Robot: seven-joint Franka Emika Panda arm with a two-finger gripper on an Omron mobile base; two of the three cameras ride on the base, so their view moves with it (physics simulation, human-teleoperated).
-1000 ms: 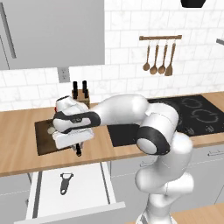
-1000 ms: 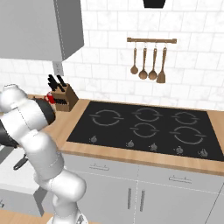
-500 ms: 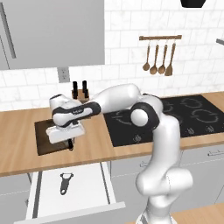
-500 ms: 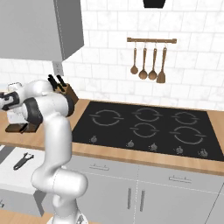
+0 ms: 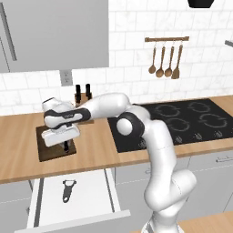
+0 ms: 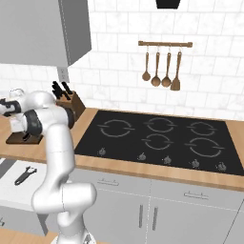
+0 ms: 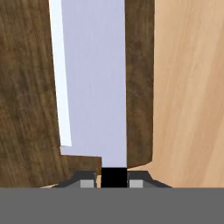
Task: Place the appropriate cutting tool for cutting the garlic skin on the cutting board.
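The robot's white arm reaches far to its left, over the dark brown wooden cutting board (image 5: 52, 148) that lies flat on the light wooden worktop (image 5: 95, 150). The hand (image 5: 66, 146) points down at the board. It is clenched on the small knife (image 7: 94, 83) with the silver blade and black handle. In the hand view the black handle sits squeezed between the two dark finger tips (image 7: 87, 183), and the silver blade reaches out along the board, near one long edge of it. Past that edge the light wood of the worktop shows. I cannot tell if the blade touches the board.

Behind the board, by the white tiled wall, stands a wooden knife block (image 6: 72, 103) with black handles sticking up. A black cooktop (image 6: 157, 140) with ring marks sits in the worktop to the right of the board. Above it, three wooden spoons (image 6: 162, 69) and a wooden spatula hang from a rail on the wall.

Under the worktop a white drawer (image 5: 93, 193) is pulled open. A dark grey peeler (image 5: 67, 189) with a loop head lies inside it.
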